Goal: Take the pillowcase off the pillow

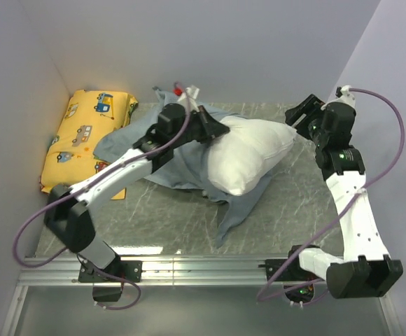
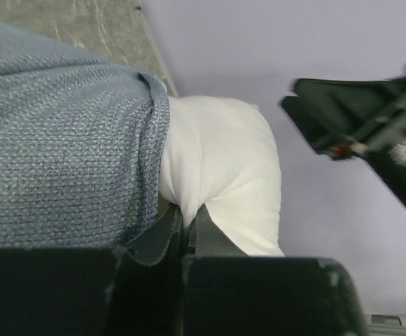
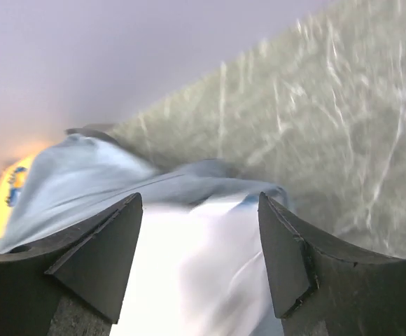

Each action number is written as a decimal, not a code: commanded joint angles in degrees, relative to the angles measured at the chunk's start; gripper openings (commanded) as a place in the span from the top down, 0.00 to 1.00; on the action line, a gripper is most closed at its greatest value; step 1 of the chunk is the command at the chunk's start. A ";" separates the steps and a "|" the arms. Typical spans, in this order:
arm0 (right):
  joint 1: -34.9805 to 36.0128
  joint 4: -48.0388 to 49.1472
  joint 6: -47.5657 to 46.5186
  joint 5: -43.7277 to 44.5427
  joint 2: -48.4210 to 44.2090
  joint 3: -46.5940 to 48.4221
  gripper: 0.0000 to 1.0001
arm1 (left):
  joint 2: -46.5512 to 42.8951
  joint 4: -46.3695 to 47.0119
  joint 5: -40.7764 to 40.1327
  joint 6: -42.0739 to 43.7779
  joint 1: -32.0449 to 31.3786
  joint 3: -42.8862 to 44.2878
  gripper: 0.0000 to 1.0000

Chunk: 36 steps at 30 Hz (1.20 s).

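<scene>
Above the middle of the grey-green marbled tabletop (image 1: 308, 203), a big plump plain white rectangular pillow (image 1: 248, 157), its right end and most of its length bare. Over its left end, bunched and rumpled, the large soft grey-blue fabric pillowcase (image 1: 175, 168), spread out leftward and rearward, with one loose tail trailing from under the pillow toward the near edge. Just beside that fabric, in the far left corner, a yellow cushion printed with little vehicles (image 1: 84, 133), flat on the table.

Reaching in from the near left, the left gripper (image 1: 224, 130), high above the table, holding the pillow up, right at the line between the pillowcase hem and the bare white. From its own wrist camera, fingers (image 2: 210, 234) pressed together with only a sliver between, tips buried in the crease between the woven blue cloth and the white pillow. Pinched there, a fold of the white pillow.

Off the pillow's far right corner, the right gripper (image 1: 297, 115), up in the air and apart from it, pointed back toward the pillow. Fingers (image 3: 112, 259) spread wide, nothing gripped between them. Beyond them, blurred, the white pillow with the blue cover behind and bare tabletop to the right
</scene>
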 commanded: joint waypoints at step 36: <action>24.93 -3.01 -7.43 18.11 5.47 -13.54 0.22 | 17.29 -31.15 -25.61 27.96 -5.55 22.87 0.20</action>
